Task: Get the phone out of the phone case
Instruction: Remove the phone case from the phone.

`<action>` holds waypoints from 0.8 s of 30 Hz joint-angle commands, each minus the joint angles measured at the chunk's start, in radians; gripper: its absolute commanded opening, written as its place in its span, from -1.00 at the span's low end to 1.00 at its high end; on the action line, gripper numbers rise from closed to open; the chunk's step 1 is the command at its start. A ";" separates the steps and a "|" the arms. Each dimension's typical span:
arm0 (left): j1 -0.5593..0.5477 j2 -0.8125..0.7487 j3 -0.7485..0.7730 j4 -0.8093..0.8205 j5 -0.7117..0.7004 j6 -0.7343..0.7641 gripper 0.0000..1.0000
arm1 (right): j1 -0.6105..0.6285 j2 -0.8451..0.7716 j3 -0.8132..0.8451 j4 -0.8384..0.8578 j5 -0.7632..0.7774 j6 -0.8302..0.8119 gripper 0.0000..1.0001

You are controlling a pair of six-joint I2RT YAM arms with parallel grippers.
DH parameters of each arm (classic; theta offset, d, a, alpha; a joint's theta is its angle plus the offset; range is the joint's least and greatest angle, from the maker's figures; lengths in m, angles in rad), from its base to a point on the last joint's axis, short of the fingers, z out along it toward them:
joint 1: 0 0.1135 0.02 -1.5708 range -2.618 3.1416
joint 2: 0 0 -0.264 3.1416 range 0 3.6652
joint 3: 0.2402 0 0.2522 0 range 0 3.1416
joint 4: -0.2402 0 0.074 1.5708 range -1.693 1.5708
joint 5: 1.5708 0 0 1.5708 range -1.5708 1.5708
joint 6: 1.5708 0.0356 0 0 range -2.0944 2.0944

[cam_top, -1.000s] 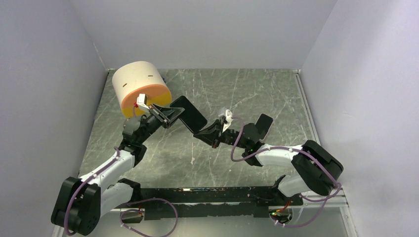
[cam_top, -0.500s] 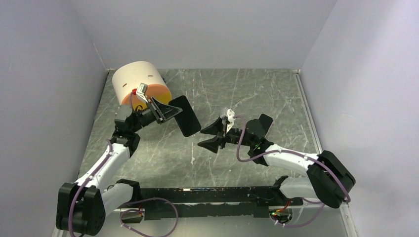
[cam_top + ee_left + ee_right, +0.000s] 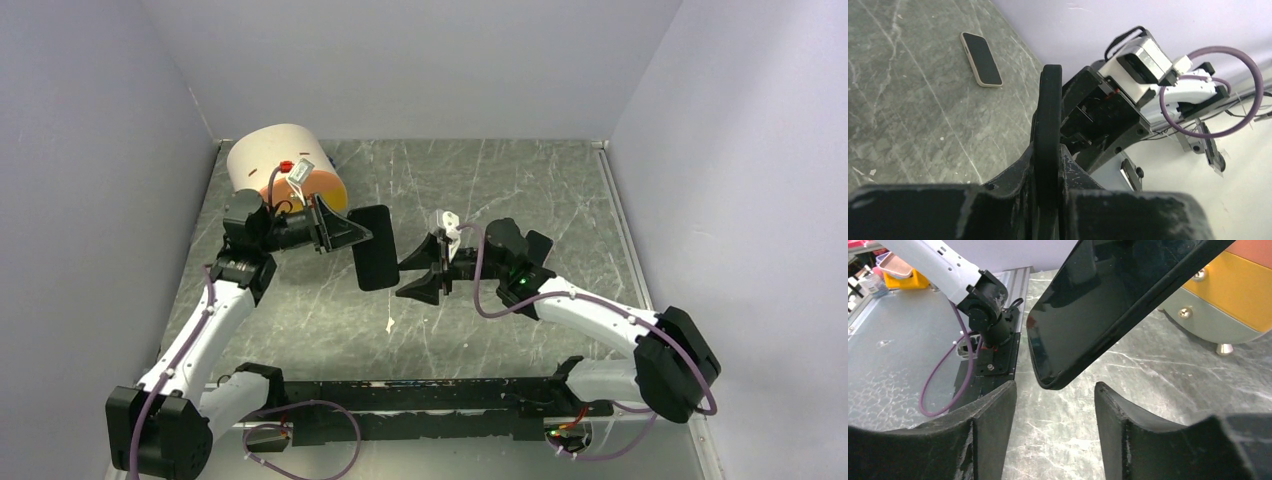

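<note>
Evidently the separating step was still under way, so far as could be judged. The phone case [image 3: 374,248] was held off the table [image 3: 480,180] at the centre of the overhead frame. It was clamped by its left-hand edge in the left tool [image 3: 345,232], whose fingers were pressed together on the thin black rim. The right tool [image 3: 402,279] was seen just beside the lower corner of the case, with its fingers spread apart and nothing gripped between them. In its own view that corner hung above the gap and was not touched. A phone [image 3: 540,245] with a pale rim was laid flat on the table, dark face up, right of centre, partly hidden behind the right arm and well apart from the case. Whether anything was seated in the held case could not be told from its glossy face. A fresh grip on the lower corner by the right tool would be needed, so that the rim could be peeled back.
</note>
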 commanded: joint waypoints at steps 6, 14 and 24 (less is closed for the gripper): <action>0.003 -0.017 0.077 0.049 0.124 0.030 -0.95 | -0.003 0.078 0.118 -0.032 -0.132 -0.043 -0.06; 0.003 -0.006 0.088 0.054 0.146 0.024 -0.95 | -0.004 0.115 0.164 -0.104 -0.147 -0.144 -0.58; 0.003 -0.006 0.067 0.092 0.159 -0.013 -0.95 | -0.003 0.119 0.196 -0.158 -0.141 -0.206 -0.82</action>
